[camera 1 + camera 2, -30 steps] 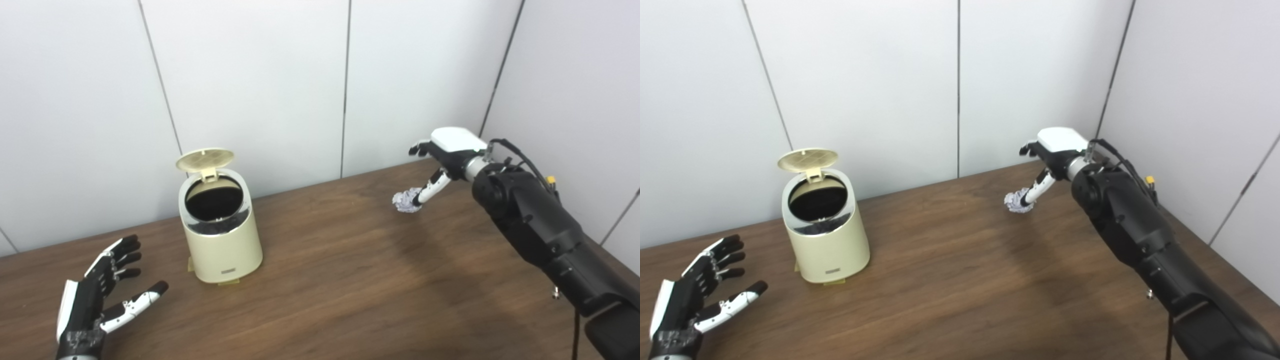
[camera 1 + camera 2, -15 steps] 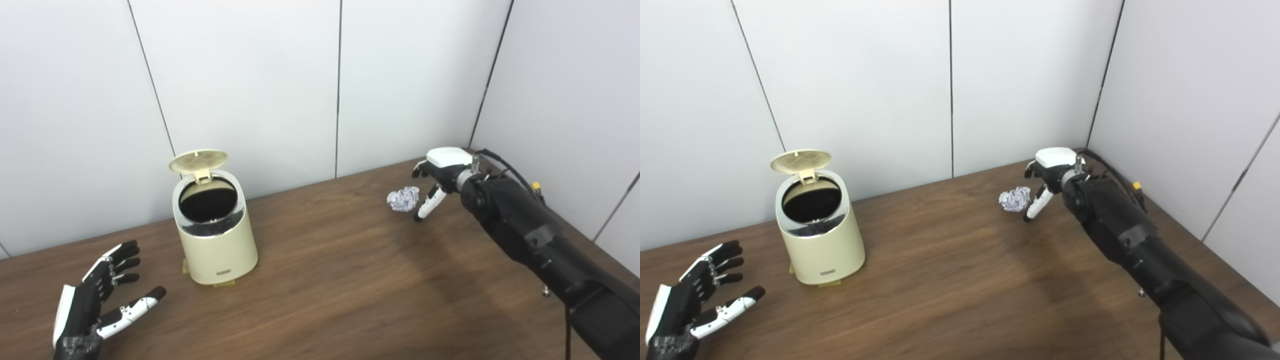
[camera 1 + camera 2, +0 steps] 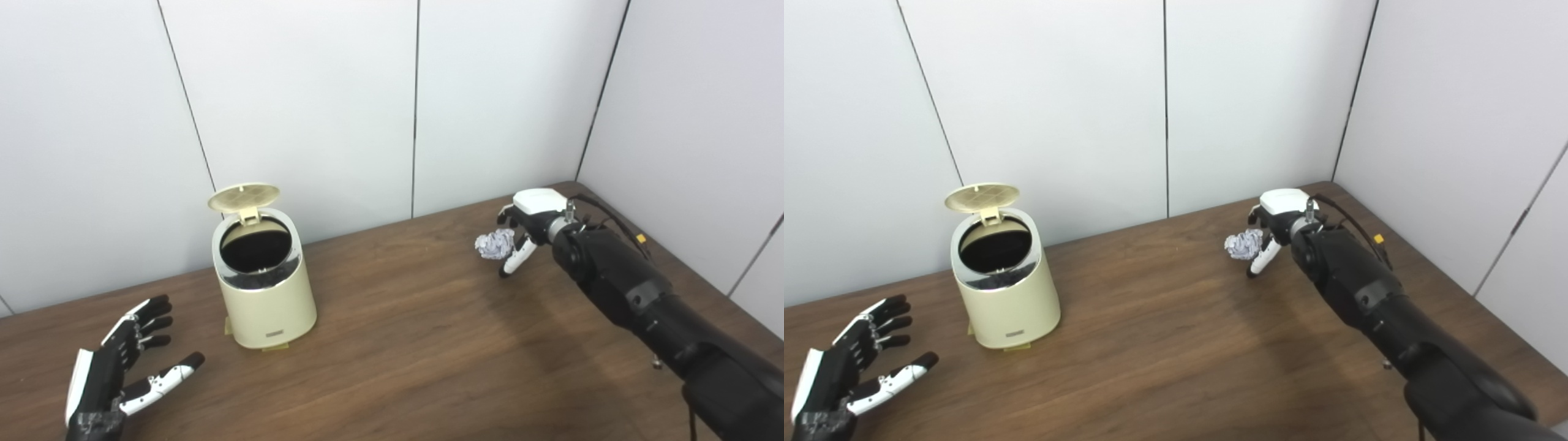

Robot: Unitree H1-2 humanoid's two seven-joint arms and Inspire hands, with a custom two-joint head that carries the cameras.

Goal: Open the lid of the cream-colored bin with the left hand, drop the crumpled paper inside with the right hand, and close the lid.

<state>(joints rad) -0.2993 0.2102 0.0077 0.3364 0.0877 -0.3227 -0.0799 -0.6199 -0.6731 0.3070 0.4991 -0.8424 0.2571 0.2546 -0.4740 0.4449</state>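
The cream-colored bin stands on the table at the left, its round lid tipped up and the dark inside showing. The crumpled paper lies on the wood at the far right. My right hand is low right beside it, open and cupped around it: the thumb hangs just in front of the paper, the other fingers are partly hidden behind it. My left hand rests open near the table's front left corner, palm facing right and fingers spread, well clear of the bin.
The brown wooden table is boxed in by white wall panels behind and on the right. My right arm stretches across the table's right side, with a cable along it.
The camera tilted between the earliest frames and now. My right hand has come down and slid left, so the paper now sits between thumb and fingers. Left hand and bin are unchanged.
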